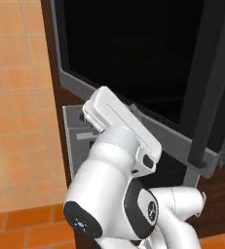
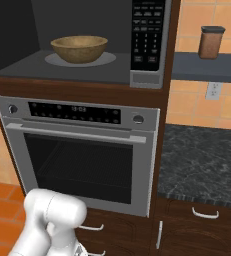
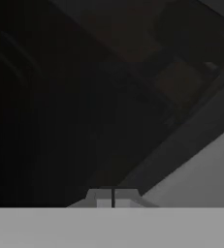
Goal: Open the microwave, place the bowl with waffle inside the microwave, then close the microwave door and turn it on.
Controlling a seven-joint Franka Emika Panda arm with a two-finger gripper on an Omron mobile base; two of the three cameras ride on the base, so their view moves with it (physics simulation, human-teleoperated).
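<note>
The microwave (image 2: 146, 79) stands open, its dark inside on show beside the keypad strip (image 2: 148, 35). Inside, the tan-brown bowl (image 2: 79, 48) sits on the round turntable plate (image 2: 107, 59); its wall hides the waffle. The microwave door (image 1: 133, 53) is swung out toward me, black glass in a grey frame, with its dark vertical handle (image 1: 209, 87) at the right. In the hand view my gripper (image 3: 112, 198) is shut with nothing between its fingertips, pointing at dark glass and a grey frame edge close ahead. My white arm rises just in front of the door's lower frame.
Under the microwave is the steel oven (image 2: 82, 165) with a horizontal bar handle (image 2: 82, 134). To its right lie a dark stone counter (image 2: 202, 160), a shelf with a brown jar (image 2: 210, 42) and a wall outlet (image 2: 214, 90). Wooden drawers run along the bottom.
</note>
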